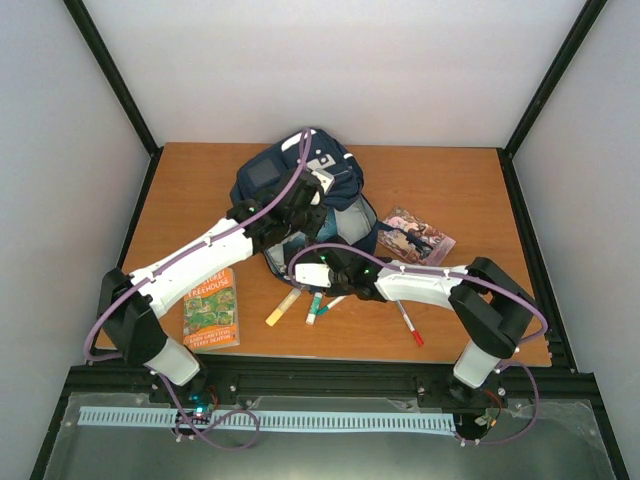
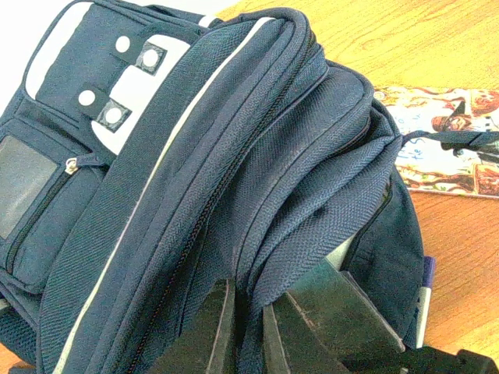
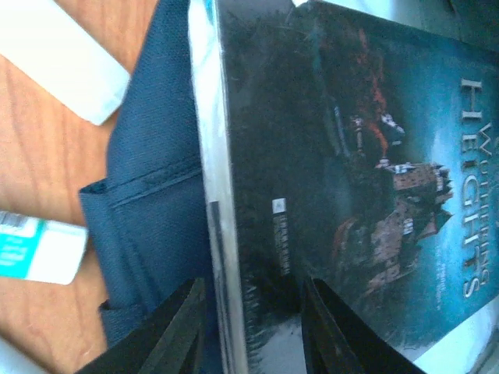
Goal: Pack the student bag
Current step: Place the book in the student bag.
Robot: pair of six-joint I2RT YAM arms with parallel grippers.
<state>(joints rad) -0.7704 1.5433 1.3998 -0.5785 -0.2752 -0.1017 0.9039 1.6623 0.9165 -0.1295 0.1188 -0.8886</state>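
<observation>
The student bag (image 1: 300,185), navy with thin white stripes and a white patch, lies at the middle back of the table. My left gripper (image 2: 249,292) is shut on a fold of the bag's (image 2: 234,171) fabric at its opening and holds it up. A dark teal book titled Wuthering Heights (image 3: 374,156) lies partly in the bag's mouth, over the navy fabric (image 3: 148,195). My right gripper (image 3: 251,284) is open. One of its jaws stands on each side of the book's near edge, one beside the pale page edge and one over the cover.
A green Treehouse book (image 1: 211,307) lies at the front left. A picture book (image 1: 415,236) lies right of the bag. Markers (image 1: 283,305) and a red-tipped pen (image 1: 408,325) lie in front of the bag. A white marker (image 3: 62,62) lies close to my right gripper.
</observation>
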